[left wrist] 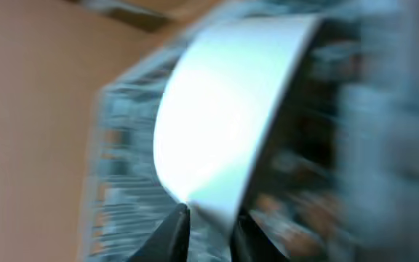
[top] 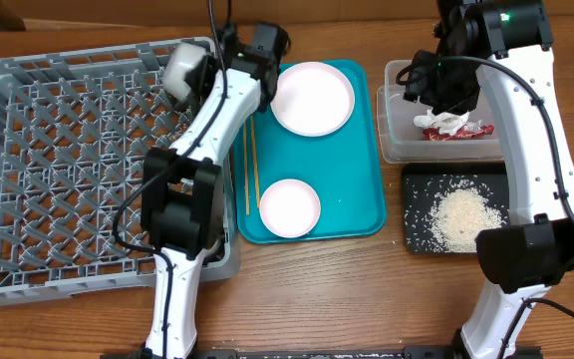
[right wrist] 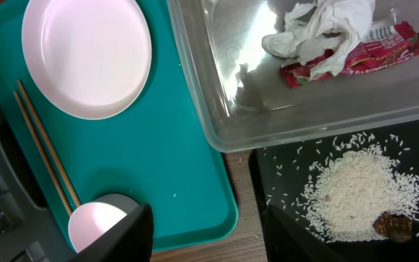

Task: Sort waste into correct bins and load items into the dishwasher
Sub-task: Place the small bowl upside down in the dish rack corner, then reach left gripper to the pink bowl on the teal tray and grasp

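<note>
There is one grey dish rack (top: pixel 58 160) and one teal tray (top: pixel 357 189). There is a single round white plate (top: pixel 312 98). The white bowls come to two: one bowl (top: pixel 289 207) on the teal tray and a second bowl (top: pixel 182 68) up over the rack. There are two wooden chopsticks (top: pixel 251 170), one pair. One clear tub (top: pixel 395 130) and one black tray (top: pixel 414 179) make two bins. One white napkin (right wrist: pixel 326 29), one red-and-white wrapper (right wrist: pixel 384 51), one heap of rice (top: pixel 461 214) and one brown scrap (right wrist: pixel 391 224) show. There are two robot arms: a left arm (top: pixel 212 120) and a right arm (top: pixel 536 110).
</note>
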Robot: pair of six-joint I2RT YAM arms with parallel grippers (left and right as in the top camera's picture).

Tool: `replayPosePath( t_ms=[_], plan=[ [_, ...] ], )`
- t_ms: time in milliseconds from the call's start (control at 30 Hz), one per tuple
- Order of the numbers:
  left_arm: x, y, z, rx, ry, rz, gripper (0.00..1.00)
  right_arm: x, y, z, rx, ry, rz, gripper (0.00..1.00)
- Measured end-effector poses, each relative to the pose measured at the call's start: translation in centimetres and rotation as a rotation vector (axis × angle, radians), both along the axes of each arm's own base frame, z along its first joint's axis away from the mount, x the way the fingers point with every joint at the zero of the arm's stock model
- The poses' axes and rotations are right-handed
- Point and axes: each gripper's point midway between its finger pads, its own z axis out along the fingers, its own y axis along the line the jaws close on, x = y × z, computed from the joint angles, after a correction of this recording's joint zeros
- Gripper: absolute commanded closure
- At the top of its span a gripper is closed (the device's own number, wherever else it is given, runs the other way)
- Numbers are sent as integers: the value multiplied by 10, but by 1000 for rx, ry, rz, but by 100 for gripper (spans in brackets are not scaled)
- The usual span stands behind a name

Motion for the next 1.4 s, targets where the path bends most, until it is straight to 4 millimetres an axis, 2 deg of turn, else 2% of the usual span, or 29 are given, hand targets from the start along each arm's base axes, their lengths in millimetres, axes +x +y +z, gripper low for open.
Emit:
replayPosePath(
  t_ms=[33, 100, 133, 167, 200, 267, 300, 433, 500, 700, 767, 833, 933, 1033, 1133, 1333, 1400],
  plan=[
    [0, -9, -7, -46, 19, -23, 70, 0, 0, 0, 0, 0, 0, 49],
    [0, -23, -15, -102, 39, -54, 41, 0, 0, 0, 1, 0, 0, 49],
    [0, -22, -12, -95, 30, -51, 16, 0, 0, 0, 1, 0, 0, 49],
    [0, -20, -8, -102, 20, -46, 3, 0, 0, 0, 1, 0, 0, 49],
    [2, -18, -4, -108, 3, -41, 0, 0, 0, 0, 0, 0, 0, 49],
    [6, -14, 6, -123, -32, -30, 0, 0, 0, 0, 1, 0, 0, 49],
    [10, -19, 9, -169, -42, -41, 0, 0, 0, 0, 1, 0, 0, 49],
    [5, -57, -2, -311, 44, -117, 0, 0, 0, 0, 1, 0, 0, 49],
    [2, -78, -1, -399, 82, -160, 0, 0, 0, 0, 0, -1, 0, 49],
    [-11, -134, 35, -702, 149, -290, 0, 0, 0, 0, 0, 0, 0, 49],
    [-28, -145, 38, -787, 224, -306, 0, 0, 0, 0, 1, 0, 0, 49],
    [-58, -150, 30, -847, 354, -281, 7, 0, 0, 0, 0, 1, 0, 49],
    [-108, -145, 22, -875, 565, -205, 9, 0, 0, 0, 0, 2, 0, 49],
    [-121, -151, 20, -919, 630, -223, 8, 0, 0, 0, 0, 2, 0, 48],
    [-135, -155, 11, -942, 712, -246, 7, -1, 0, 0, 0, 2, 1, 47],
    [-174, -148, -26, -927, 927, -260, 11, 0, 0, 0, 0, 1, 1, 46],
    [-176, -149, -43, -930, 953, -294, 12, 1, 0, 0, 1, -5, 1, 46]
  ],
)
